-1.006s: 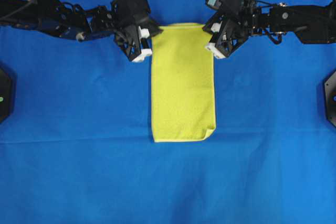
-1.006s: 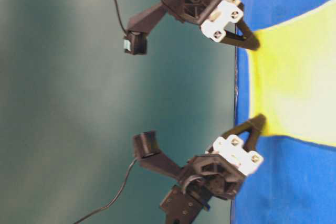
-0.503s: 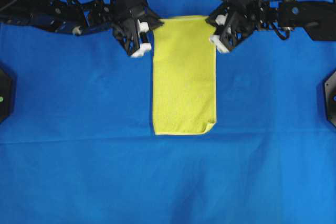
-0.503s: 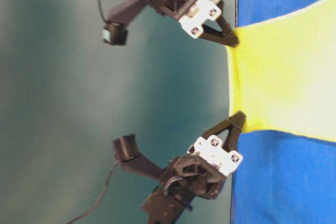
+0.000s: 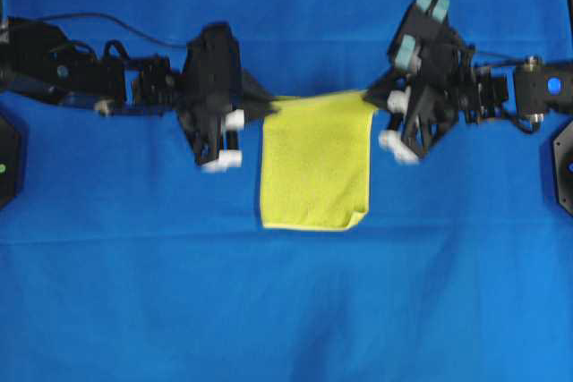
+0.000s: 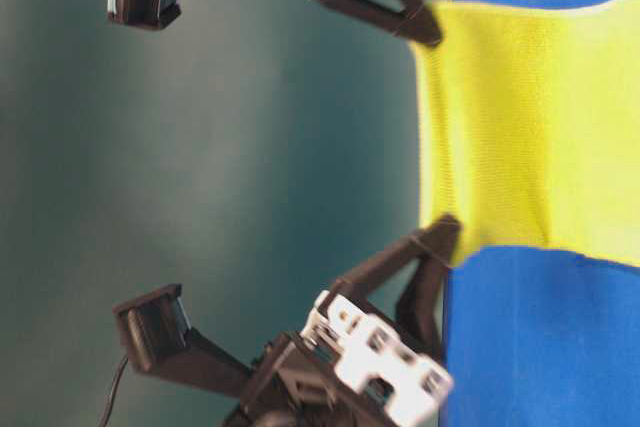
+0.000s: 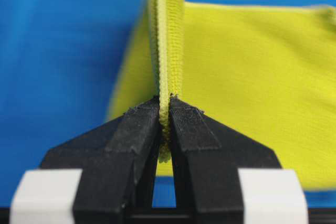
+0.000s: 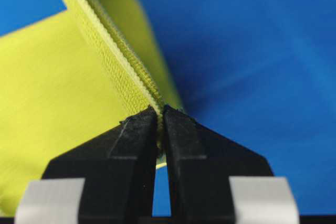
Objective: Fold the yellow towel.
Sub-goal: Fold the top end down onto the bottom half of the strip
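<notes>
The yellow towel (image 5: 313,167) lies spread out on the blue table cloth (image 5: 134,301). Its far edge is lifted off the cloth and stretched between both grippers. My left gripper (image 5: 267,106) is shut on the far left corner, and the doubled hem runs up from its tips (image 7: 164,104). My right gripper (image 5: 376,101) is shut on the far right corner (image 8: 160,112). The near edge rests flat, with its right corner slightly turned. In the table-level view the towel (image 6: 520,117) hangs taut from the raised edge.
Blue cloth covers the whole table around the towel. Black mounts sit at the left edge (image 5: 7,158) and the right edge (image 5: 564,167). Both arms reach in from the sides at the far half. A teal wall (image 6: 200,167) stands behind.
Both grippers have risen and moved toward the near edge, carrying the towel's far edge with them. The part lying flat on the cloth is now shorter.
</notes>
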Robot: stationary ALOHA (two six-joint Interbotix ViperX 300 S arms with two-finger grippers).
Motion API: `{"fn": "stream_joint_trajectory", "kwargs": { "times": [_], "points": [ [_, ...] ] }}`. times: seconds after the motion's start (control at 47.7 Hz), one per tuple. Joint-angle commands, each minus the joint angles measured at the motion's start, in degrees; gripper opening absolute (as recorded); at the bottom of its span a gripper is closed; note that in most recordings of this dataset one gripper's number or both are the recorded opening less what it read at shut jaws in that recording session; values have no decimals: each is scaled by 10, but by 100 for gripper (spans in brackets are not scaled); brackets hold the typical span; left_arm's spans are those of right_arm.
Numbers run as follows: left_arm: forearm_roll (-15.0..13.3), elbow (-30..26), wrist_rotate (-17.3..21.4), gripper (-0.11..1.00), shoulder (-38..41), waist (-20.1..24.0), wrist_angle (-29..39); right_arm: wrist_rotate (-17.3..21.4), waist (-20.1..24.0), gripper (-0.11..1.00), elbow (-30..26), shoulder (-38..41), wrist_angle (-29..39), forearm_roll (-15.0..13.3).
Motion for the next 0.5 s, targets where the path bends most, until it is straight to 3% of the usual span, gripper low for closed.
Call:
{"fn": "stream_joint_trajectory", "kwargs": {
  "times": [0.0, 0.168, 0.482],
  "points": [
    [0, 5, -6, 4, -12, -35, 11, 14, 25, 4, 2, -9, 11, 1],
    [0, 11, -26, 4, 9, -88, 6, 48, 80, 4, 3, 8, 9, 1],
    [0, 16, -47, 4, 72, -135, -58, 114, 119, 4, 1, 94, -44, 0]
  ]
}}
